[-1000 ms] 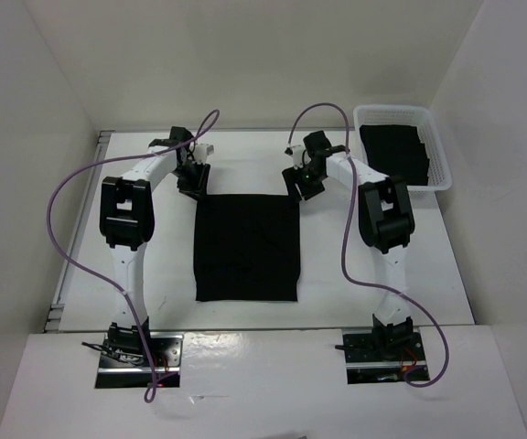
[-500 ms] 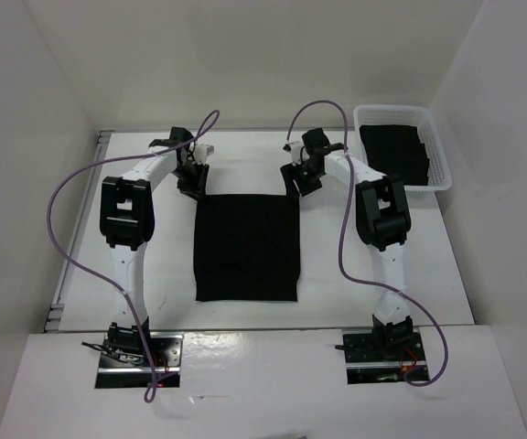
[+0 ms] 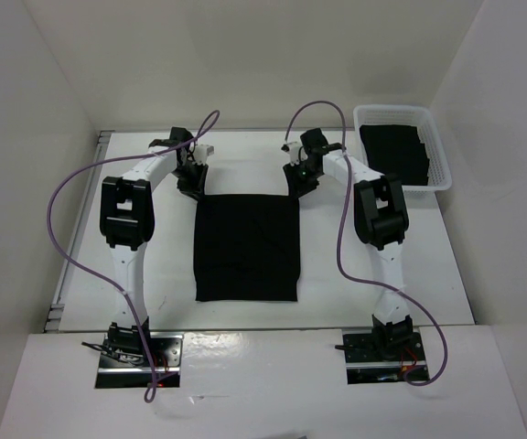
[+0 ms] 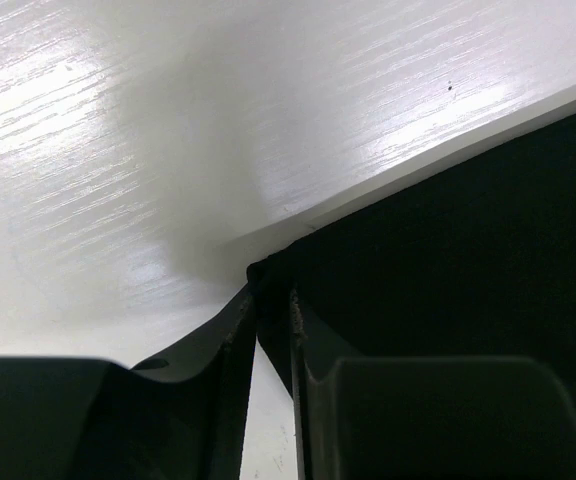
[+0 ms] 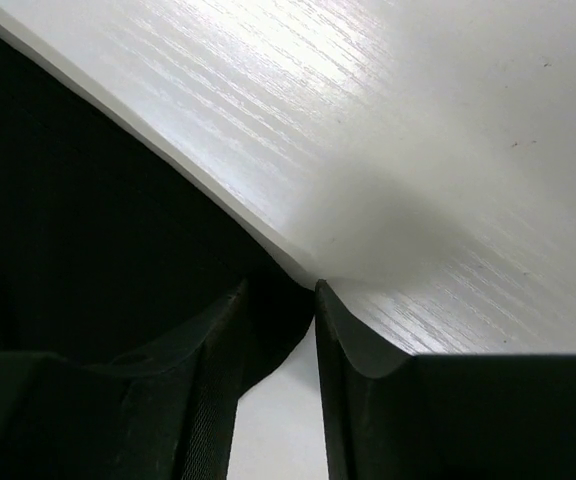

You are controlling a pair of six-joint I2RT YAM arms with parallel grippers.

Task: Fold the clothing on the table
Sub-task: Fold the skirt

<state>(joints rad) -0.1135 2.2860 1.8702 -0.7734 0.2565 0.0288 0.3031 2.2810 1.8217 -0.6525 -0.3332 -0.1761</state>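
Now: both grippers at the far corners, pre-lift.
Plain black soft-fabric garment point(image 3: 247, 247) lies flat, a rectangle mid-way across the large white glossy tabletop point(image 3: 167, 274). Jaws of the left gripper point(image 4: 272, 300) stand narrow w/ the far-left corner btwn the tips; can't tell if the pinch is firm. Jaws of the right gripper point(image 5: 280, 295) stand wider, apart around the far-right corner, not clamped. To do it well, prob.: seat fabric deeper, clamp both sides before lifting, raise evenly, carry far edge to near edge w/o dragging.

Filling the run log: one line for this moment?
black garment flat on table | left gripper closing around its far-left corner | right gripper around far-right corner
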